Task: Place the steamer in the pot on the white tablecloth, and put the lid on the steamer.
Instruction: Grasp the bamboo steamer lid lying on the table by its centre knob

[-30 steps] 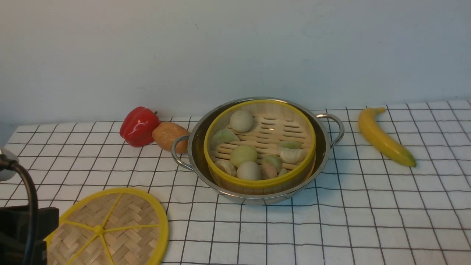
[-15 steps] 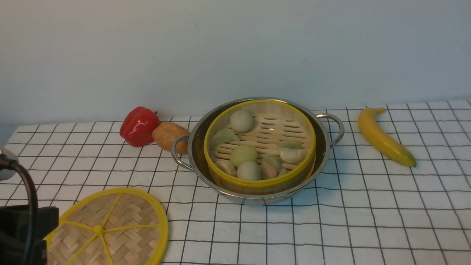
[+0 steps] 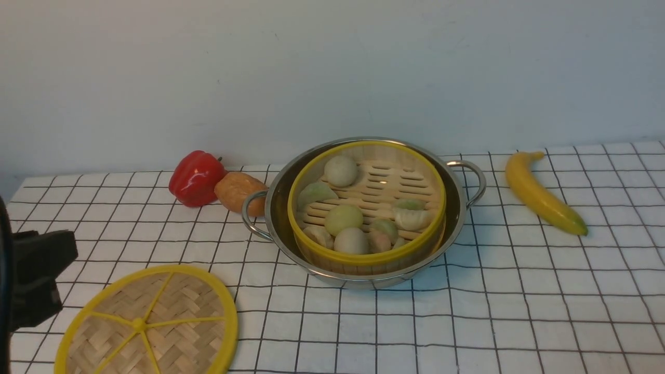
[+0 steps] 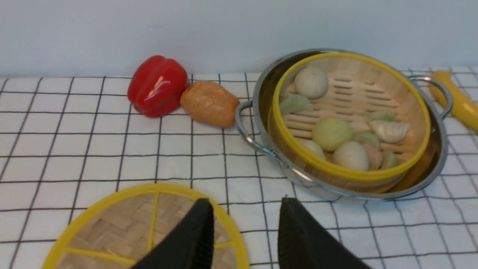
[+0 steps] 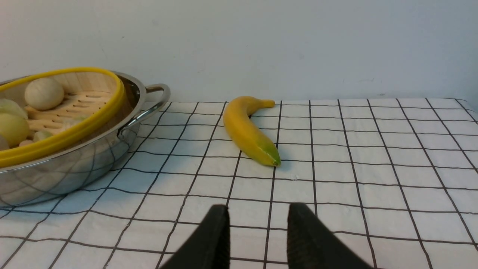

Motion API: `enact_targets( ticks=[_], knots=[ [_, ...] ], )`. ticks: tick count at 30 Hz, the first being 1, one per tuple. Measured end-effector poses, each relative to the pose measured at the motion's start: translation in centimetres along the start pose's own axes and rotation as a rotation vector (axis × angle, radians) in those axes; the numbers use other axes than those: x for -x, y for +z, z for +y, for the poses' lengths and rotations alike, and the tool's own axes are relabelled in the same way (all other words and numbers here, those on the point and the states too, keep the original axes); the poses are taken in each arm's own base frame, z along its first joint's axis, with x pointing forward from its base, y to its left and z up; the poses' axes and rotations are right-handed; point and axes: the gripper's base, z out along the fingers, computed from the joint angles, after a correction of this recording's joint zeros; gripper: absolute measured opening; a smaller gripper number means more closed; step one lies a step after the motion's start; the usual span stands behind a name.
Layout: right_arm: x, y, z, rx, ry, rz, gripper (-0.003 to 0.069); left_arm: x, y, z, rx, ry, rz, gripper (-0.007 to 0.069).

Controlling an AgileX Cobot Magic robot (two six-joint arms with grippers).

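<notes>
Front view: a white tablecloth point(image 3: 519, 311) with a thin black grid covers the whole surface and runs back to a plain pale wall point(image 3: 332, 67). The pot point(image 3: 363, 280) stands on the cloth near the middle, and the steamer point(image 3: 363, 258) sits inside it, uncovered, with pale buns and dumplings point(image 3: 343, 218) on its slatted base. The lid point(image 3: 150, 322) lies flat on the cloth at the near left, well apart from the pot. A red pepper point(image 3: 195, 176) and a brown bread roll point(image 3: 236, 191) lie side by side behind the pot's left handle, and the roll is just beside that handle. A banana point(image 3: 540, 195) lies to the right of the pot. A dark part of the left arm point(image 3: 36, 270) shows at the left edge, near the lid.

Left wrist view: the left gripper point(image 4: 246, 201) has its two black fingers point(image 4: 194, 239) parted with nothing between them. One finger shows in front of the lid's yellow rim and the other in front of bare cloth. Neither touches the lid.

Right wrist view: the right gripper point(image 5: 257, 206) is likewise spread and empty, over bare cloth. The banana lies ahead of it, and the pot with the steamer stands off to one side.
</notes>
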Motion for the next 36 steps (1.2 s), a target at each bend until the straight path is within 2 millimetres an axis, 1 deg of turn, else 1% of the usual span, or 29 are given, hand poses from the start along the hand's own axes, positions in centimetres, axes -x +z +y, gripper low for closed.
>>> enact_targets(
  ticks=[3, 5, 7, 10, 11, 12, 14, 16, 17, 20, 22, 24, 25, 26, 28, 30, 31, 32, 34, 36],
  knots=[
    [0.0, 0.0, 0.0, 0.000, 0.000, 0.000, 0.0240, 0.4, 0.2, -0.1, -0.016, -0.007, -0.003, 0.0243],
    [0.0, 0.0, 0.0, 0.000, -0.001, 0.000, 0.0240, 0.5, 0.6, -0.1, -0.024, 0.004, 0.039, 0.0243],
    [0.0, 0.0, 0.0, 0.000, -0.001, 0.000, 0.0240, 0.4, 1.6, 0.0, -0.031, 0.013, 0.149, 0.0243],
    [0.0, 0.0, 0.0, 0.000, -0.002, 0.000, 0.0240, -0.3, 3.9, 0.8, -0.016, 0.041, 0.397, 0.0243],
    [0.0, 0.0, 0.0, 0.000, -0.002, 0.000, 0.0240, -0.4, 4.5, 1.1, -0.004, 0.054, 0.442, 0.0243],
    [0.0, 0.0, 0.0, 0.000, -0.002, 0.000, 0.0240, -0.4, 4.6, 1.2, -0.005, 0.052, 0.452, 0.0243],
    [0.0, 0.0, 0.0, 0.000, -0.001, 0.000, 0.0240, -0.6, 6.3, 2.0, 0.028, 0.078, 0.546, 0.0243],
    [0.0, 0.0, 0.0, 0.000, -0.001, 0.000, 0.0240, -0.6, 6.9, 2.3, 0.043, 0.090, 0.574, 0.0243],
    [0.0, 0.0, 0.0, 0.000, -0.001, 0.000, 0.0240, -0.7, 7.7, 2.7, 0.054, 0.099, 0.606, 0.0243],
    [0.0, 0.0, 0.0, 0.000, 0.000, 0.000, 0.0240, -1.0, 8.9, 3.1, 0.059, 0.096, 0.651, 0.0243],
    [0.0, 0.0, 0.0, 0.000, 0.000, 0.000, 0.0240, -1.4, 10.4, 3.6, 0.064, 0.093, 0.694, 0.0243],
    [0.0, 0.0, 0.0, 0.000, 0.000, 0.000, 0.0240, -1.5, 11.1, 3.8, 0.070, 0.094, 0.703, 0.0243],
    [0.0, 0.0, 0.0, 0.000, 0.000, 0.000, 0.0240, -1.9, 12.4, 4.3, 0.081, 0.108, 0.729, 0.0243],
    [0.0, 0.0, 0.0, 0.000, 0.000, 0.000, 0.0240, -2.0, 12.6, 4.4, 0.083, 0.109, 0.734, 0.0243],
    [0.0, 0.0, 0.0, 0.000, 0.000, 0.000, 0.0240, -2.6, 14.1, 5.1, 0.100, 0.132, 0.771, 0.0243],
    [0.0, 0.0, 0.0, 0.000, 0.000, 0.000, 0.0240, -3.1, 15.2, 5.6, 0.110, 0.143, 0.799, 0.0243],
    [0.0, 0.0, 0.0, 0.000, 0.000, 0.000, 0.0240, -3.1, 15.2, 5.6, 0.111, 0.146, 0.798, 0.0243],
    [0.0, 0.0, 0.0, 0.000, 0.000, 0.000, 0.0240, -3.8, 16.2, 5.9, 0.112, 0.146, 0.831, 0.0243],
    [0.0, 0.0, 0.0, 0.000, 0.000, 0.000, 0.0240, -4.1, 16.7, 6.1, 0.112, 0.145, 0.847, 0.0243],
    [0.0, 0.0, 0.0, 0.000, 0.000, 0.000, 0.0240, -4.8, 17.8, 6.4, 0.109, 0.150, 0.867, 0.0243]
  ],
)
